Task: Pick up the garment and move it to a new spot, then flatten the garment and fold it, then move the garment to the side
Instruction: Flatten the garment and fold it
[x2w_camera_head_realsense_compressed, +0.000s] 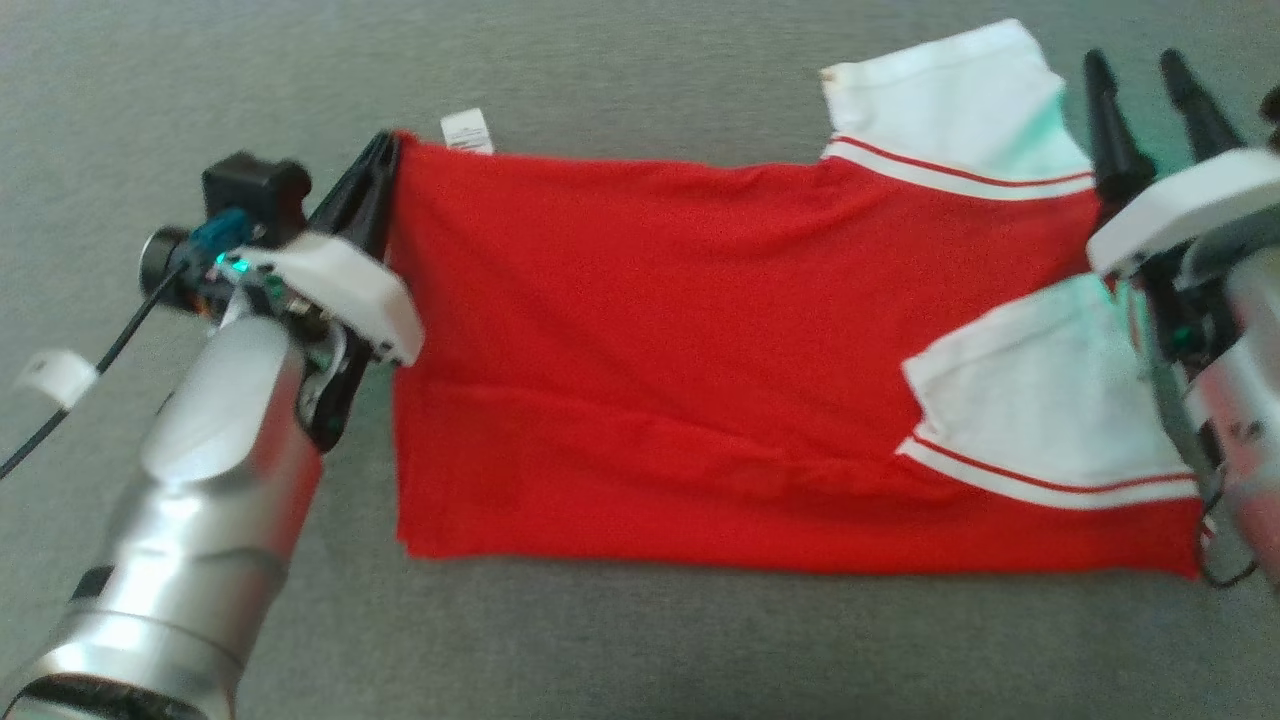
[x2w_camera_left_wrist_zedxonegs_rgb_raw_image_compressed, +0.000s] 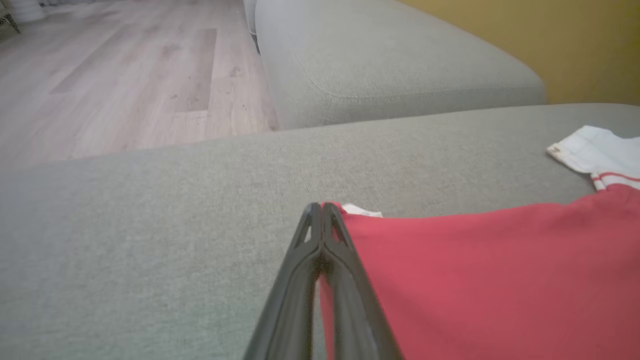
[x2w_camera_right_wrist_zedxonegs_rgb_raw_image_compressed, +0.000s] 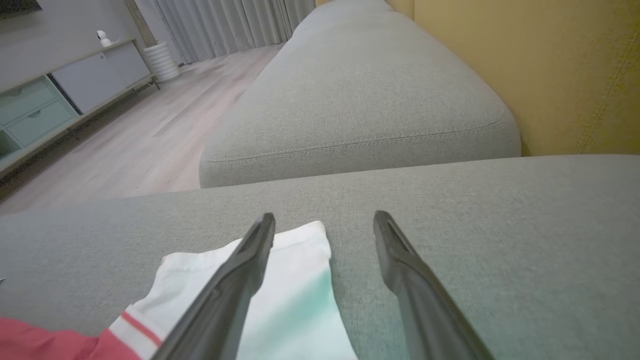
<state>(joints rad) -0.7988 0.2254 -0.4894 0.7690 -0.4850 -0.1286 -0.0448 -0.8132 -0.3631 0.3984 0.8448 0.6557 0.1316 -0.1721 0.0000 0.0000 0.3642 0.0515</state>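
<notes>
Left tool (x2w_camera_head_realsense_compressed: 385, 150) tight on red garment (x2w_camera_head_realsense_compressed: 650, 350) corner, right tool (x2w_camera_head_realsense_compressed: 1135, 65) agape

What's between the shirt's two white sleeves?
In the head view, just a band of the shirt's own red cloth lies between the far sleeve and the near sleeve.

Open grey fabric sofa cushion (x2w_camera_head_realsense_compressed: 640, 640) runs wide along six o'clock, and there's a broad band free at twelve too. The flat red shirt with white sleeves (x2w_camera_head_realsense_compressed: 650, 350) covers the centre. The left gripper (x2w_camera_head_realsense_compressed: 388, 150) sits on its nine o'clock edge; the right gripper (x2w_camera_head_realsense_compressed: 1135, 65) crowds three, with a yellow panel (x2w_camera_right_wrist_zedxonegs_rgb_raw_image_compressed: 550, 65) rising further out in the wrist views.
</notes>
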